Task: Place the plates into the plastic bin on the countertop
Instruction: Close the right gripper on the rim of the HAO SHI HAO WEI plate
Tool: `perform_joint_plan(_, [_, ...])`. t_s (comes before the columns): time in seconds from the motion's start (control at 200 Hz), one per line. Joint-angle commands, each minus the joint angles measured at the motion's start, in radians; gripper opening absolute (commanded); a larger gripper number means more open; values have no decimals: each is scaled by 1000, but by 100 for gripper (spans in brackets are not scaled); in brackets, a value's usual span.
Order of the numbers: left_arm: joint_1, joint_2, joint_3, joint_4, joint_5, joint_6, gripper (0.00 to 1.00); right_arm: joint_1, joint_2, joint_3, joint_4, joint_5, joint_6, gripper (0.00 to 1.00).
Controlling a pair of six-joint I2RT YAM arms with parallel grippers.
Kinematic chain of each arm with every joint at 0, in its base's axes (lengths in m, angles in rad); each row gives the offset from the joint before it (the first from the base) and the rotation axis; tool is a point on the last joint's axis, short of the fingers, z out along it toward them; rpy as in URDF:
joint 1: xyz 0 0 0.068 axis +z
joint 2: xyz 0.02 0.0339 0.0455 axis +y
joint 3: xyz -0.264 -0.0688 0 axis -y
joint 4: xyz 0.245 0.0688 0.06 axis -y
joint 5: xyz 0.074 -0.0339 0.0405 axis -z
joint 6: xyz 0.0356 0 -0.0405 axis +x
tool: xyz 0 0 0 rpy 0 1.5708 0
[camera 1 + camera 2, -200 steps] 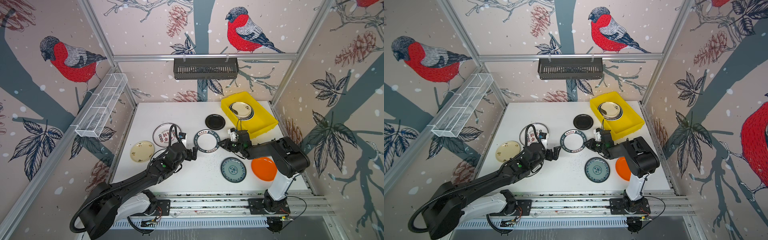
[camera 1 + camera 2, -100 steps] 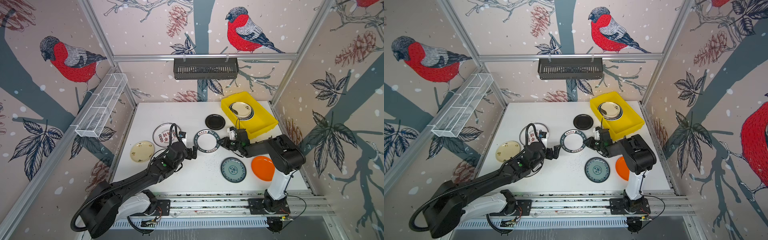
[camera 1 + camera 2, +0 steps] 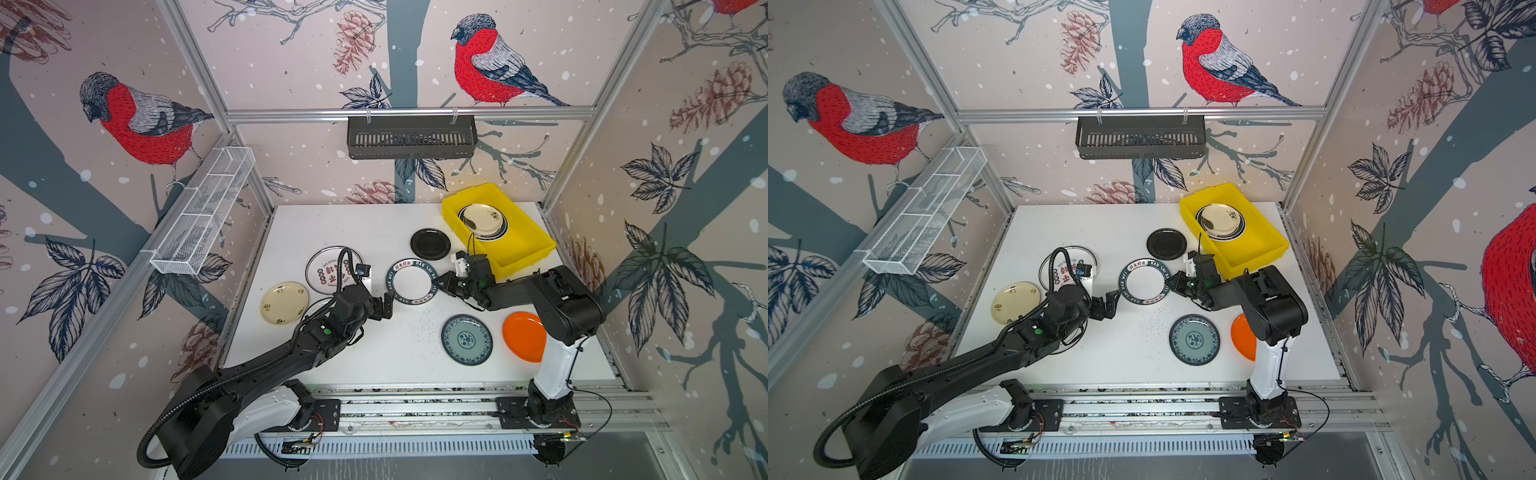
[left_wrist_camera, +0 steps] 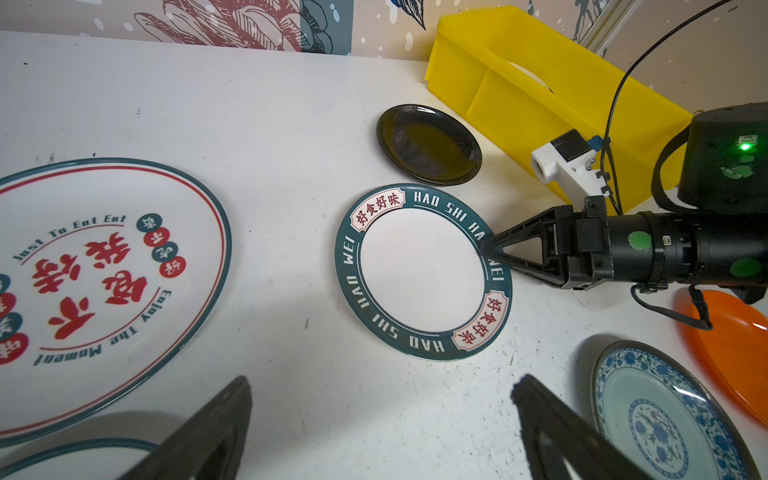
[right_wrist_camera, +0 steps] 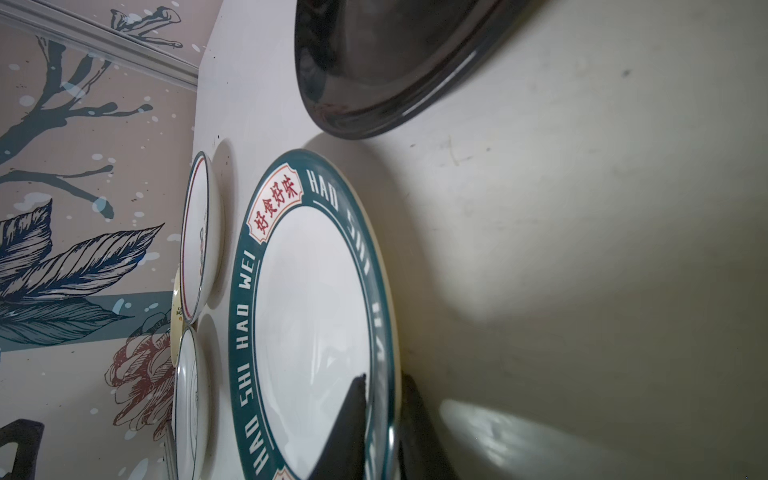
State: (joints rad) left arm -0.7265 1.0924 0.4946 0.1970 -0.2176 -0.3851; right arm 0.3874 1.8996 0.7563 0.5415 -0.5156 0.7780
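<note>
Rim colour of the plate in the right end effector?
Dark green plate rim with white lettering, clearest in the left wrist view.

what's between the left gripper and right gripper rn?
The green-rimmed HAO SHI HAO WEI plate: right gripper is closing on its rim, left gripper stands open at the opposite side. Shows in both top views.

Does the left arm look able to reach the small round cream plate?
Likely yes: the left hand is open and empty, and the cream plate lies uncovered on the white tabletop beside that arm.
</note>
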Motion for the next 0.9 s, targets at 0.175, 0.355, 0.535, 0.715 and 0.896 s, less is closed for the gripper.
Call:
perform_joint_plan(0.175, [2,0,-4,22,-3,-7,98,8,7,21,-101,29,-32,7])
perform_joint_plan(0.355, [2,-6,-14,35,3,-3,98,10,13,23,-128,37,-35,3])
perform_joint_plan(0.535, [2,-3,-16,41,-1,-4,98,13,10,23,-128,26,-41,2])
perform_joint_plan(0.715, [2,0,-18,51,5,-9,98,18,-19,24,-139,15,-47,0])
perform_joint_plan(0.896, [2,-4,-16,55,4,-9,98,16,-56,23,-142,-7,-48,0])
